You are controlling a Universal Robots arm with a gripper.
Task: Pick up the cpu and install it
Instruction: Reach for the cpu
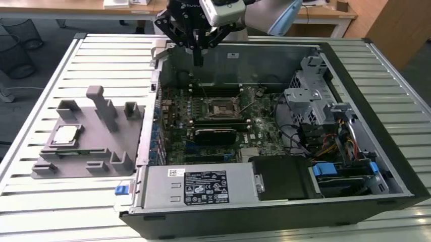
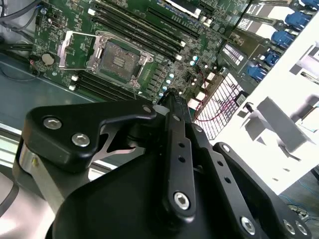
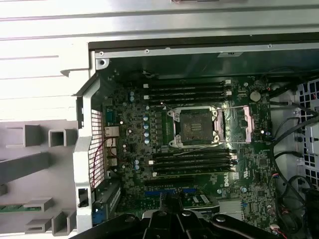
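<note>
Nothing of the task looks done yet. The cpu (image 1: 65,134) lies flat in a pocket of the grey holder (image 1: 101,146), outside the computer case (image 1: 377,166), at about nine o'clock from the socket (image 1: 222,107) in the exterior view. The socket stands open and bare, its load plate swung aside. The gripper (image 1: 198,61) hangs over the far wall of the case, at about twelve o'clock from the socket and well apart from the chip. Its fingers seem pressed together on nothing. The cpu is a small flat square with a pale silver-grey top and a thin lighter edge.
</note>
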